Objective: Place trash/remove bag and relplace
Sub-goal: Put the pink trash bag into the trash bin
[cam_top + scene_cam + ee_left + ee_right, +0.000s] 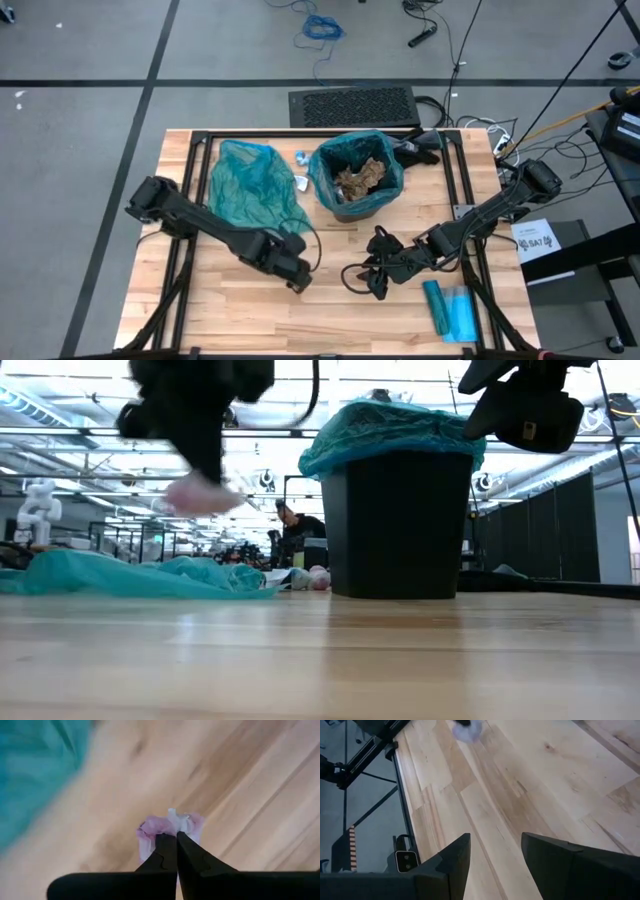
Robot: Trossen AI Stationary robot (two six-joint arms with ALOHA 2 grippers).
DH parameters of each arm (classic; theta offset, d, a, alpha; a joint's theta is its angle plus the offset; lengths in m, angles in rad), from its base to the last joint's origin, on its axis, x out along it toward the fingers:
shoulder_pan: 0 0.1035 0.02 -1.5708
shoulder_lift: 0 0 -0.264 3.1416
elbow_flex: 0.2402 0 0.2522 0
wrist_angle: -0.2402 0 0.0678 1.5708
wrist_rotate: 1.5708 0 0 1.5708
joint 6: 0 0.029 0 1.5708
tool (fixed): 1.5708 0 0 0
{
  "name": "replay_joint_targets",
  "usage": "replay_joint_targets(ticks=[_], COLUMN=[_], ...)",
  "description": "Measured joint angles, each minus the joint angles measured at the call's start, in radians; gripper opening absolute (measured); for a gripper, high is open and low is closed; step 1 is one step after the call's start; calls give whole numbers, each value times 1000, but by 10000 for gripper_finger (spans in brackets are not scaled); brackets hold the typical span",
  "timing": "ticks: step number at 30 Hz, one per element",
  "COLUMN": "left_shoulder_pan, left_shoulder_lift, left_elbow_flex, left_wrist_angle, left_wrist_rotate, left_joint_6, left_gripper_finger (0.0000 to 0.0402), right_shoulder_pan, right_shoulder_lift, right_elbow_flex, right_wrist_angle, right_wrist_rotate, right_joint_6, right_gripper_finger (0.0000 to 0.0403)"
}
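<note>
Pinkish-white paper sits pinched between my left gripper [176,836] fingers: one small wad of trash [170,827], clamped tight, the jaws closed on it with crumpled folds bulging out past the tips. From the low view that wad [203,493] hangs clear above the wooden table [320,660], not touching the boards.

Taking the black bin [357,177] as my landmark: my left gripper [299,281] is at the front-left of it, out over bare planks, well apart from its wall. The bin is lined with a teal bag [392,427] folded over its rim, and brown crumpled paper [360,178] lies inside it already. A loose teal bag [248,182] is spread flat just to the left of the bin, with a small pale scrap [300,157] between the two.

My right gripper [378,288] hangs in front of the bin, fingers [451,861] spread apart with nothing between them. A flat blue-teal packet [450,310] lies farther to the front-right of the bin. A black cloth [420,147] rests against the bin's back-right side.
</note>
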Motion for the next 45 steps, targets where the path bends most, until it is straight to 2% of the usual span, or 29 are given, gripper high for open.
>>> replay_joint_targets(ticks=[5, 11, 14, 18, 23, 28, 33, 37, 42, 45], left_shoulder_pan=[32, 101, 143, 205, 297, 408, 494, 522, 539, 545], left_shoulder_lift=[-101, -211, -242, -254, -254, -246, -205, -161, -146, -145], left_elbow_flex=[50, 91, 111, 137, 148, 149, 149, 149, 149, 149], left_wrist_angle=[-49, -45, 9, 157, 304, 297, 338, 372, 422, 434], left_wrist_rotate=[-129, -231, -252, -246, -187, -159, 29, 90, 177, 188], left_joint_6=[69, 166, 234, 408, 568, 645, 743, 772, 846, 882], left_gripper_finger=[0, 0, 0, 0, 0, 0, 0, 1, 33, 63], right_shoulder_pan=[0, 0, 0, -1, -2, -2, -2, -2, -2, -2], right_shoulder_lift=[0, 0, 0, 0, 0, 0, 0, 0, 0, 0], right_elbow_flex=[0, 0, 0, 0, 0, 0, 0, 0, 0, 0], right_wrist_angle=[0, 0, 2, 2, 0, -4, -7, -10, -11, -13], right_wrist_rotate=[0, 0, 0, 0, 17, 61, 113, 159, 169, 169], right_joint_6=[0, 8, 12, 36, 80, 158, 235, 279, 331, 355], right_gripper_finger=[169, 169, 169, 169, 169, 169, 169, 169, 169, 169])
